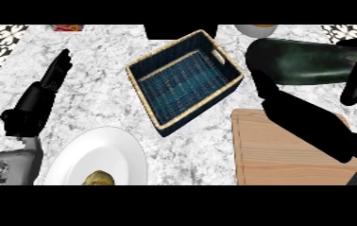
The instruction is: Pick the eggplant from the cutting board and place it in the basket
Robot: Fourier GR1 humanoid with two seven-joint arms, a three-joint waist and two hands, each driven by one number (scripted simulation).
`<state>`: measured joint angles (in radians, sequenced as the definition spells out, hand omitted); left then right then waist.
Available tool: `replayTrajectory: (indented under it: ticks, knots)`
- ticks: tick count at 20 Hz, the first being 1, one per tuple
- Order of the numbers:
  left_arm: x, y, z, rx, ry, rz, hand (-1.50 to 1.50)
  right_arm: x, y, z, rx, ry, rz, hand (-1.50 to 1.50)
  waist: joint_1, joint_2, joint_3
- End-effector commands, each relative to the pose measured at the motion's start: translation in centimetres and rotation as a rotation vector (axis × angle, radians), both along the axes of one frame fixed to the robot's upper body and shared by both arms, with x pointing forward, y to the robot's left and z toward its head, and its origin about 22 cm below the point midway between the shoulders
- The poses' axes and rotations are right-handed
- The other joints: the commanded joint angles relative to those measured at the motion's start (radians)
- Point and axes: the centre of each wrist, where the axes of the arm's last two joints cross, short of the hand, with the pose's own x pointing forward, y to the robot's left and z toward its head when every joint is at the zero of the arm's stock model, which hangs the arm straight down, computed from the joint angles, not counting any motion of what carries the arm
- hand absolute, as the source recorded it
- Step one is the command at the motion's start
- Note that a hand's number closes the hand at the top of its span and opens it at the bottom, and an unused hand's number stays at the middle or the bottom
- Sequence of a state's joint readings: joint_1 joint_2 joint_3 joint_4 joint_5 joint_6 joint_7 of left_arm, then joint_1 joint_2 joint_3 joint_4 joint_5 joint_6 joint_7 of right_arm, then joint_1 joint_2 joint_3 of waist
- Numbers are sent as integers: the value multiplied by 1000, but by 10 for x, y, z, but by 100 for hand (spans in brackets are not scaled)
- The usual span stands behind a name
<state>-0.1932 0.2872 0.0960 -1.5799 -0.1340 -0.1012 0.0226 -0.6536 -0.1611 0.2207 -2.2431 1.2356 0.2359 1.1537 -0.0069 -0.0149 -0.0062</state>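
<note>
Gripping the eggplant [307, 59], right hand [296, 114] beside basket [182, 81]

Eggplant [301, 60]: at 2 o'clock, dark, lifted above the counter, just beside the basket.
Right hand [307, 123]: curled around the eggplant, over the cutting board.
Basket [150, 95]: centre, blue weave, tan rim, tilted.
Cutting board [279, 161]: at 4 o'clock, pale wood.
Left hand [43, 95]: at 9 o'clock, fingers straight, resting.
Plate [105, 152]: at 7 o'clock, white, a yellowish item [98, 178] on it.
Counter [97, 55]: grey-white marble.
</note>
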Motion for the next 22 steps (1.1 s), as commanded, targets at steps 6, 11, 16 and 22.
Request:
replayTrajectory:
  ticks: [6,11,16,22]
  knots:
    - [5,1,7,10,0,-39,0,41,64,63,84,183,-49,150,39,6,1]
    - [7,-14,-11,0,7,-52,0,70,80,95,133,234,-42,150,44,13,1]
    - [18,-17,12,13,-14,-66,0,108,92,108,162,341,-39,150,57,16,3]
    - [10,-16,-6,-22,-8,-55,0,148,94,103,211,501,-40,150,59,20,2]
